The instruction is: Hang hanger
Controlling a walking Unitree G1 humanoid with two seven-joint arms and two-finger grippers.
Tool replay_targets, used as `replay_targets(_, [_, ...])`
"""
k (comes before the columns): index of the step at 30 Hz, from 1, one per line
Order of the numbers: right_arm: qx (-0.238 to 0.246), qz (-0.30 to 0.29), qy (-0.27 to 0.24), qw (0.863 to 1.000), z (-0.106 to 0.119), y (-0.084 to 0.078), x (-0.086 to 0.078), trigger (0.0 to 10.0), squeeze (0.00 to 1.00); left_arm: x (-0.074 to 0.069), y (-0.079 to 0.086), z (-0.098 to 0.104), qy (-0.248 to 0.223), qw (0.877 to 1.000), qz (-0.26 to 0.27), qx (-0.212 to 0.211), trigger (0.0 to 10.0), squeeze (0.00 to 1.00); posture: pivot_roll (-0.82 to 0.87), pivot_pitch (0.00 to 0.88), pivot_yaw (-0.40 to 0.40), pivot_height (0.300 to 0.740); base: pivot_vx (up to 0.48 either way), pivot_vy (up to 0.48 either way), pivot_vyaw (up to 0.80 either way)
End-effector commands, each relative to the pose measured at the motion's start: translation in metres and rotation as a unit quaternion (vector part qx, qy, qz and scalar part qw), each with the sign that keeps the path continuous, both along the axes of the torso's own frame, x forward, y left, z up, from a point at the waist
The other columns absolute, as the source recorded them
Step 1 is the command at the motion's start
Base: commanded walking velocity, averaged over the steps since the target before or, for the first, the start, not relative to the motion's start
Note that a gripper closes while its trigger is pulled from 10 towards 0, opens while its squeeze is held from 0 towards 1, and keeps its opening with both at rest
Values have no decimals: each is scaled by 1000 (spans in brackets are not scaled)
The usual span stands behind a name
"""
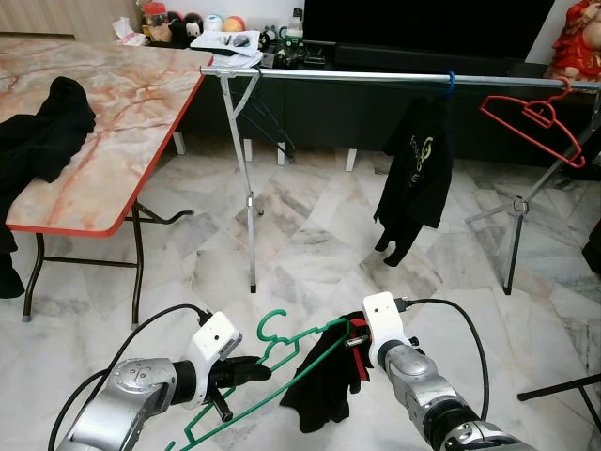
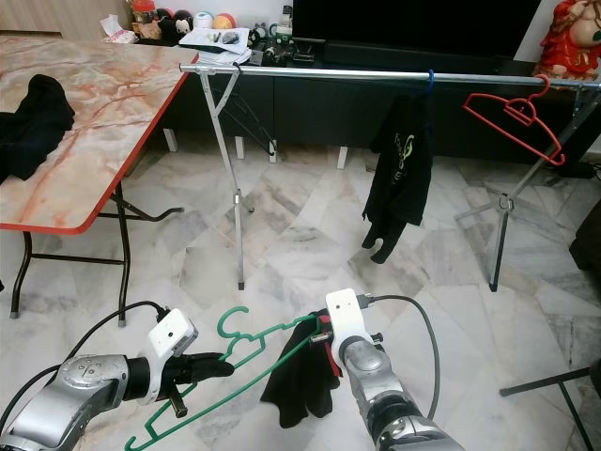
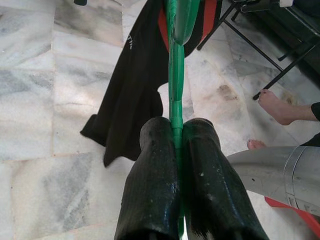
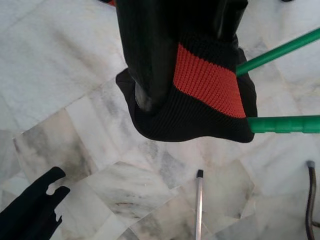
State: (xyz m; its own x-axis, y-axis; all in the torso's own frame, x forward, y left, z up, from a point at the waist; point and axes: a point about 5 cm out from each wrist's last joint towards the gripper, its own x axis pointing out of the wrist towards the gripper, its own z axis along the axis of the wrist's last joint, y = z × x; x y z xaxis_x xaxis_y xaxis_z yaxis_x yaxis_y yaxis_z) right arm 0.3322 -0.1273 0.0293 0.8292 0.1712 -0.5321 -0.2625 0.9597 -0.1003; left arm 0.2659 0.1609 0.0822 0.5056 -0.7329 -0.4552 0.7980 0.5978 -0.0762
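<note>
Left gripper [image 3: 176,150] clamped on the green hanger [image 1: 282,371], held low above the marble floor [image 1: 310,235]. Right gripper [image 4: 185,75] pinches the black garment [image 1: 324,381] with its red band draped on that hanger. Logo on the hung black shirt [image 1: 413,174] on the rail [image 1: 376,75] is unreadable. Left wrist view adds a person's bare feet [image 3: 277,107].

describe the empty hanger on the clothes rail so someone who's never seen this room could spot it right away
Follow the long silver metal clothes rail toward its right end, past the black garment hanging from it. The red plastic hanger hangs there tilted and bare, unlike the green hanger held low by the grippers.
</note>
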Motion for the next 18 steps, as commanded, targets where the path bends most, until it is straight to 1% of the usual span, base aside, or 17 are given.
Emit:
replay_targets(1, [14, 1, -8, 1000, 6, 3, 4, 10000, 0, 2, 1, 0, -2, 1000, 6, -3, 10000, 0, 110, 88, -53, 740, 0, 0, 0])
replay_targets(3, [16, 21, -7, 1000, 9, 6, 6, 10000, 0, 2, 1, -1, 4, 1000, 7, -6, 10000, 0, 108, 96, -55, 740, 0, 0, 0])
replay_targets(4, [9, 45, -9, 999, 10, 8, 6, 10000, 0, 1, 1, -2, 8, 1000, 5, -8, 10000, 0, 106, 100, -55, 740, 0, 0, 0])
replay_targets(5, [5, 57, -10, 998, 10, 9, 6, 10000, 0, 1, 1, -2, 9, 1000, 4, -9, 10000, 0, 106, 100, -55, 740, 0, 0, 0])
replay_targets(6, [1, 88, -14, 996, 12, 12, 6, 10000, 0, 0, 1, -2, 12, 1000, 3, -13, 10000, 0, 105, 103, -56, 740, 0, 0, 0])
replay_targets(7, [0, 99, -15, 995, 13, 13, 6, 10000, 0, -1, 1, -2, 14, 1000, 2, -15, 10000, 0, 105, 105, -58, 740, 0, 0, 0])
replay_targets(8, [-15, 132, -20, 991, 14, 14, 6, 10000, 0, -2, 1, -2, 16, 1000, 0, -16, 10000, 0, 103, 107, -57, 740, 0, 0, 0])
replay_targets(9, [-24, 147, -22, 989, 15, 14, 5, 10000, 0, -2, 1, -2, 17, 1000, -1, -17, 10000, 0, 102, 109, -58, 740, 0, 0, 0])
replay_targets(10, [-30, 156, -22, 987, 15, 14, 5, 10000, 0, -2, 1, -1, 17, 1000, -1, -17, 10000, 0, 102, 110, -58, 740, 0, 0, 0])
replay_targets(11, [-51, 164, -25, 985, 16, 8, 5, 10000, 0, -3, 1, -1, 17, 1000, -2, -18, 10000, 0, 102, 111, -58, 740, 0, 0, 0])
replay_targets(13, [-61, 174, -22, 983, 17, 3, 6, 10000, 0, -3, 2, -2, 18, 1000, -3, -17, 10000, 0, 99, 115, -59, 740, 0, 0, 0])
replay_targets(14, [-62, 179, -21, 982, 17, 2, 6, 10000, 0, -3, 2, -2, 18, 1000, -3, -16, 10000, 0, 99, 116, -58, 740, 0, 0, 0])
replay_targets(16, [-68, 217, -20, 974, 21, 1, 5, 10000, 0, -3, 3, -4, 18, 1000, 1, -11, 10000, 0, 97, 118, -58, 740, 0, 0, 0])
replay_targets(18, [-73, 236, -19, 969, 22, 1, 4, 10000, 0, -2, 4, -4, 18, 1000, 1, -12, 10000, 0, 91, 118, -59, 740, 0, 0, 0])
